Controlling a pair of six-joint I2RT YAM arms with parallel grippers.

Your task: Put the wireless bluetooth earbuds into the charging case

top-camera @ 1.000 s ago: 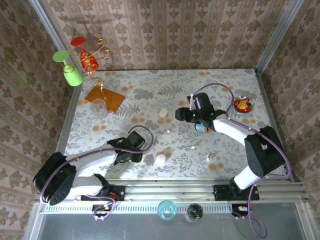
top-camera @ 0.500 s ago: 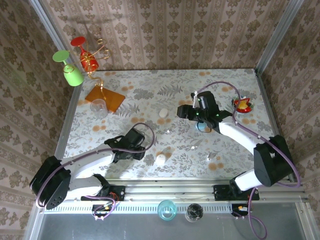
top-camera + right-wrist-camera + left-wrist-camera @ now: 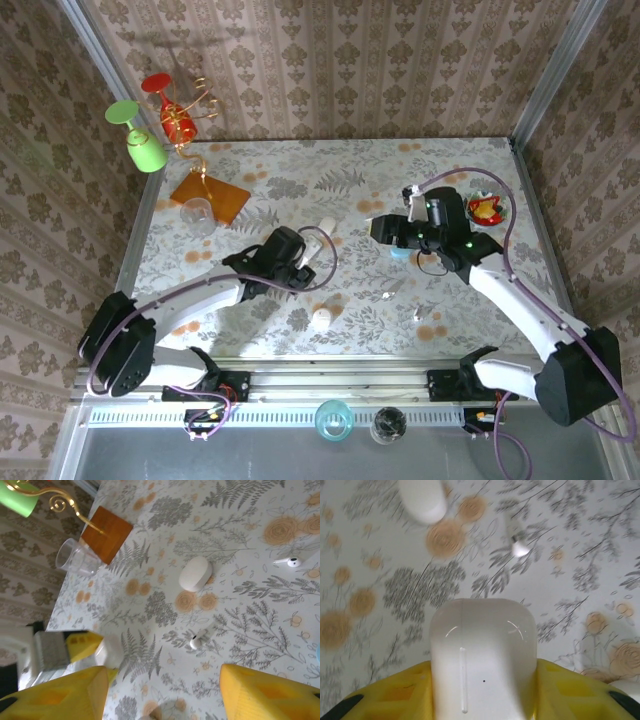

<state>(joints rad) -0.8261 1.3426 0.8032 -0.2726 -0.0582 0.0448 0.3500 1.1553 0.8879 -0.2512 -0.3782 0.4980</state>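
While my left gripper (image 3: 304, 252) is clamped on the white charging case (image 3: 482, 660), its yellow fingers (image 3: 385, 695) press both flanks and the rounded end sticks out ahead of them. My right gripper (image 3: 162, 670) hangs over the table (image 3: 460, 160) with its jaws spread wide and nothing between them.

Just ahead of the held case, my left wrist camera shows a blurred earbud (image 3: 517, 542) lying on the floral surface. A loose white case (image 3: 422, 500) lies beyond it to the left.

Below my open right fingers a near earbud (image 3: 200, 637) lies on its side. The loose white case sits a little past it, and a far earbud (image 3: 289, 561) rests well off to the right. I cannot tell whether the blurred one is either of these.

From above, a teal case (image 3: 400, 252) sits on the table just beside my right wrist. Two more whitish bits (image 3: 388, 294) lie apart from each other near the front edge. A front white case (image 3: 321, 319) stands close to that edge, between my two arms.

Far off by the left wall are a clear glass (image 3: 75, 557) and a brown square mat (image 3: 107, 532), close together.
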